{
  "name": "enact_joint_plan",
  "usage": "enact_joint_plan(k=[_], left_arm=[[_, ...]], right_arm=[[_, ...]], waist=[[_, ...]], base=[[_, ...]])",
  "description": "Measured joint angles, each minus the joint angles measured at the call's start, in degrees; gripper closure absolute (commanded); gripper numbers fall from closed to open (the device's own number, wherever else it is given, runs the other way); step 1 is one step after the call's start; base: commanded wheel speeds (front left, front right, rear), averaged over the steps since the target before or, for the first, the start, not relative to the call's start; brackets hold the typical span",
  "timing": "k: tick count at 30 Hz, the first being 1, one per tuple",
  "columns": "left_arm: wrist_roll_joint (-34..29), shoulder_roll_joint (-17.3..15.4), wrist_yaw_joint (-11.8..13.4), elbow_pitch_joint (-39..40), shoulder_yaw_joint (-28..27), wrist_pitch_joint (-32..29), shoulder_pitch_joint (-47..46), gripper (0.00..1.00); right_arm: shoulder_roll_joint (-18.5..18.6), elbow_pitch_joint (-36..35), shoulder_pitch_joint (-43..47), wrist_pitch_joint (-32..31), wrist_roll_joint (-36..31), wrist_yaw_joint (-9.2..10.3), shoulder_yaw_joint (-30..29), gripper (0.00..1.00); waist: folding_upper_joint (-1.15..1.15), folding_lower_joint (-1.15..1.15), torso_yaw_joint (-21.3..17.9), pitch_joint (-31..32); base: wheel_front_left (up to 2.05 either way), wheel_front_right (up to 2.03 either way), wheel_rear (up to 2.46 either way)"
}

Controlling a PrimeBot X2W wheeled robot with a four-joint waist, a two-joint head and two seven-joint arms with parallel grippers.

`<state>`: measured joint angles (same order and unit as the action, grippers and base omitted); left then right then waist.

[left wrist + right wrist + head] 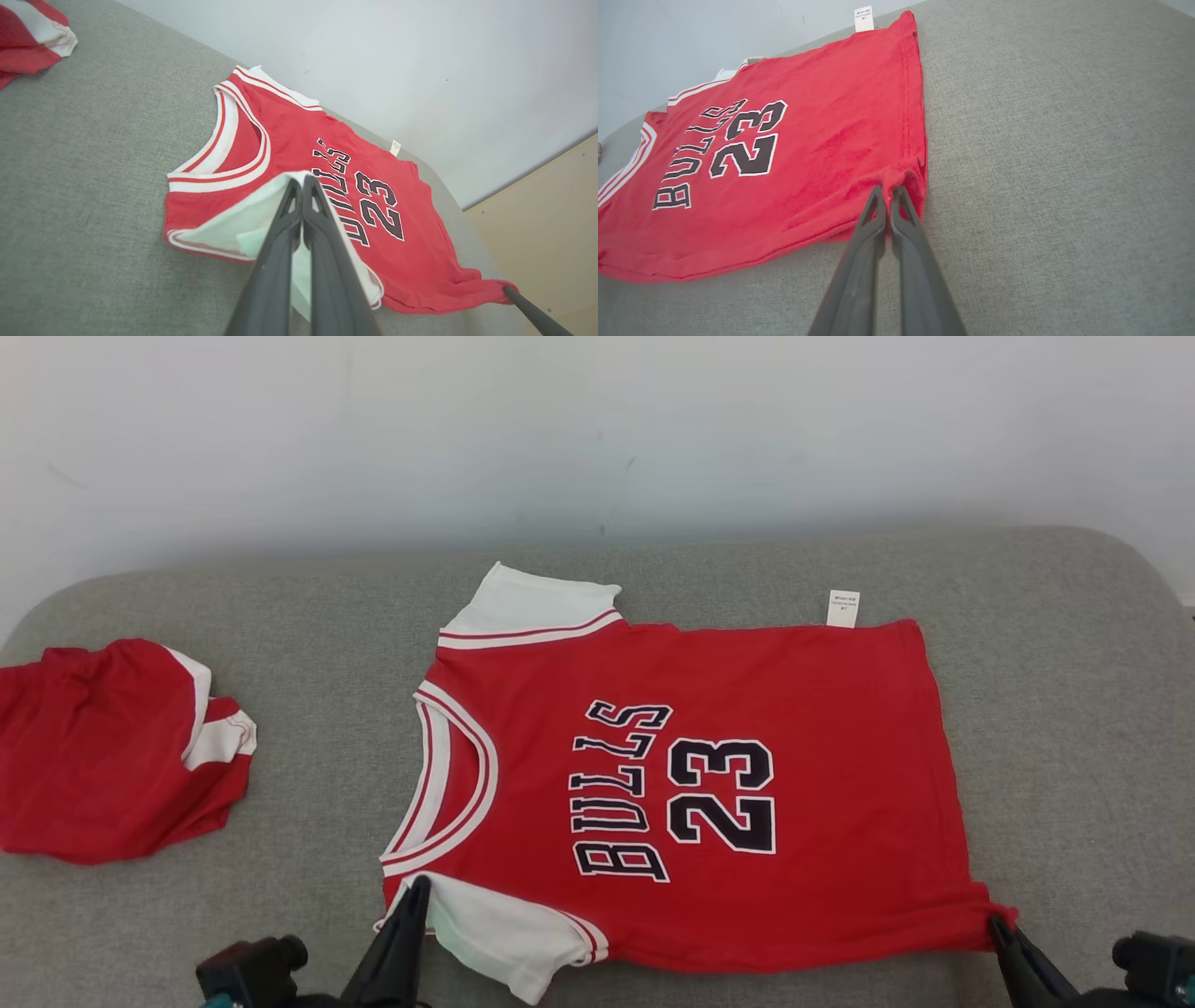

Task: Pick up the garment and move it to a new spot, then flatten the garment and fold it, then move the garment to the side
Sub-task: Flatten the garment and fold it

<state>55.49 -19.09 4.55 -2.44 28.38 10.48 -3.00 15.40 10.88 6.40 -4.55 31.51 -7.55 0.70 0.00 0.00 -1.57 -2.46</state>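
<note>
**Jersey Lay Flat, Held at Two Near Corners**

The red jersey lay spread in the middle of the grey fabric worktop, printed side up. Its far sleeve came close to the back edge, where the worktop met the white wall. To the right of the hem there was a wide bare area up to the rounded end of the worktop. On the left, a strip of bare grey separated the collar from a second red garment, which lay crumpled near the left end.

The long axis of the jersey ran from left to right. The collar pointed to the robot's left and the hem to its right. A white label stuck out at the far side, near the hem.

The fingers of the left gripper were closed together on the near white sleeve. The fingers of the right gripper were clamped on the near corner of the hem, and the cloth was gathered there into a small point.
</note>
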Motion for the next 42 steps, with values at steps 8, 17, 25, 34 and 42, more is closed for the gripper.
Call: enact_joint_plan(k=[8,17,25,34,42], left_arm=[[0.35,-0.46,-2.11,-7.59,-1.12,-2.61,-9.75,1.00],[0.15,0.23,-5.61,-18.38,-0.83,-4.45,-19.87,1.00],[-0.60,1.33,-8.40,-28.11,0.05,-4.09,-26.25,1.00],[-3.08,2.97,-10.92,-36.75,1.93,1.26,-30.15,0.00],[-2.41,2.57,-11.60,-37.83,-0.32,4.08,-25.41,0.00]], right_arm=[[0.22,5.64,-9.45,-1.46,1.27,0.00,2.26,1.00],[0.33,13.61,-19.76,-0.89,1.07,0.00,4.68,1.00],[-0.26,20.79,-26.89,1.55,0.45,0.00,6.51,1.00],[-0.57,27.32,-29.83,7.44,0.66,0.00,9.32,0.00],[1.82,28.46,-24.29,10.35,2.98,0.00,10.78,0.00]], waist=[[0.00,0.00,-1.61,-0.87],[0.00,0.00,-2.87,-3.25],[0.00,0.01,-4.13,-5.30],[0.01,0.01,-4.60,-5.93],[0.00,-0.01,-3.82,-3.22]], base=[[0.00,0.00,0.00],[0.00,0.00,0.00],[0.00,0.00,0.00],[0.00,0.00,0.00],[0.00,0.00,0.00]])
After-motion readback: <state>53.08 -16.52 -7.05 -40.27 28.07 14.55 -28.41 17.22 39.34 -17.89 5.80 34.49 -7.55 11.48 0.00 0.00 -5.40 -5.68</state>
